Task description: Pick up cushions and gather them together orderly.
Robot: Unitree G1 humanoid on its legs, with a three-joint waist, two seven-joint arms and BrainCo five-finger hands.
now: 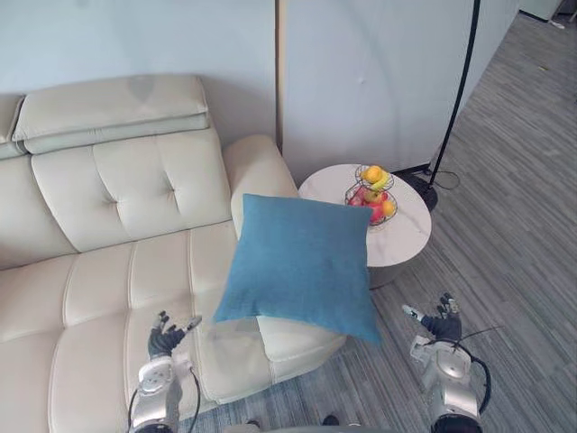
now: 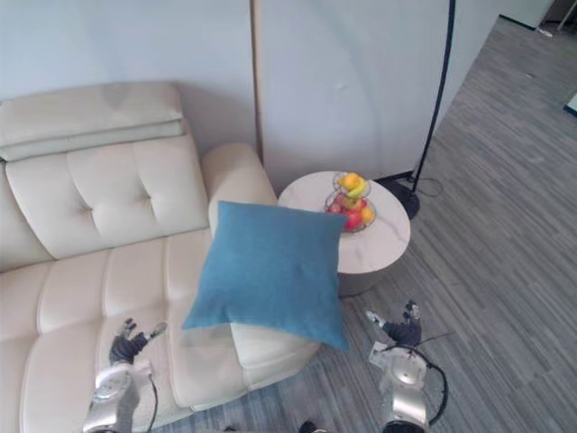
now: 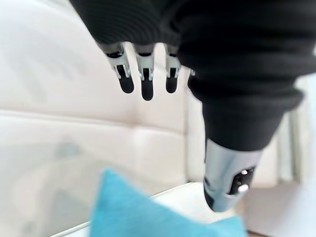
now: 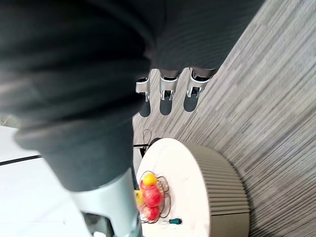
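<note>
From the head views I count 1 blue cushion (image 1: pixel 302 262), 1 cream sofa (image 1: pixel 108 271), 1 round white side table (image 1: pixel 407 242), 1 wire fruit basket (image 1: pixel 373 193) and 1 black floor lamp (image 1: pixel 460 90). The cushion lies at the sofa's right end, spread over the armrest (image 1: pixel 257 167). Its lower right corner juts out past the sofa's front corner, above the grey floor (image 1: pixel 523 234). The table stands just beside the armrest, and the basket sits near its back edge with yellow fruit above and red fruit below. I cannot count the pieces surely. The left hand (image 1: pixel 167 338) hangs over the front of the seat, near the cushion's lower left corner but apart from it, fingers spread and empty. The right hand (image 1: pixel 439 323) hangs over the floor in front of the table, fingers likewise loose and holding nothing.

In the left wrist view, the fingers (image 3: pixel 142 79) reach out straight in a row with the thumb (image 3: pixel 227 177) held apart. Past them are the cushion's blue corner and the sofa's cream back.

In the right wrist view, the fingers (image 4: pixel 168 94) are straight above the striped floor, nothing between them. Beyond them are the table with its ribbed side and the basket. 1 small teal item (image 4: pixel 175 221), too small to identify, lies near the table's edge.
</note>
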